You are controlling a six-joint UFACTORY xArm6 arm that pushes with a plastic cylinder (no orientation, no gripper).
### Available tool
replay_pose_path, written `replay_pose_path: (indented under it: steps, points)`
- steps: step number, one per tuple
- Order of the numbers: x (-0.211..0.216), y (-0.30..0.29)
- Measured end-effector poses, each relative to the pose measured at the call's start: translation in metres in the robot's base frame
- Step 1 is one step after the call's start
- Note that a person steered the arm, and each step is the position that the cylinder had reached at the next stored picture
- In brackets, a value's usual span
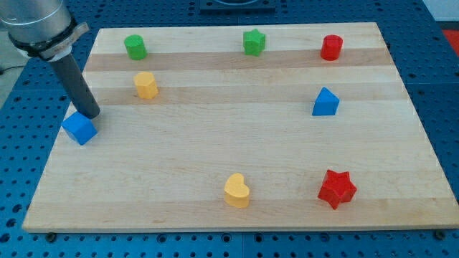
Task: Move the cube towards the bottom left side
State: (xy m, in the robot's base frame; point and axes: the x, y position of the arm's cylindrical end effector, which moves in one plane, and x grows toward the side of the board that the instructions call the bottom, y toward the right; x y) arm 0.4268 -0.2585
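Note:
The blue cube (79,128) sits near the left edge of the wooden board (237,143), turned at an angle. My tip (90,115) is right at the cube's upper right side, touching or almost touching it. The dark rod rises from there toward the view's top left.
A yellow block (145,85) lies right of the rod. A green cylinder (135,47), a green star (253,42) and a red cylinder (330,47) line the top. A blue triangular block (325,102), a red star (336,188) and a yellow heart (237,190) are further off.

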Motion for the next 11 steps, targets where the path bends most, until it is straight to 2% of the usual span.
replay_pose_path:
  steps: [3,5,6,7,8,9,10,11]
  points:
    - [0.024,-0.006]
    - [0.01,-0.047]
    - [0.049,-0.041]
    - [0.071,-0.011]
    - [0.035,-0.01]
    - [0.04,0.011]
    - [0.082,0.026]
    - [0.087,0.029]
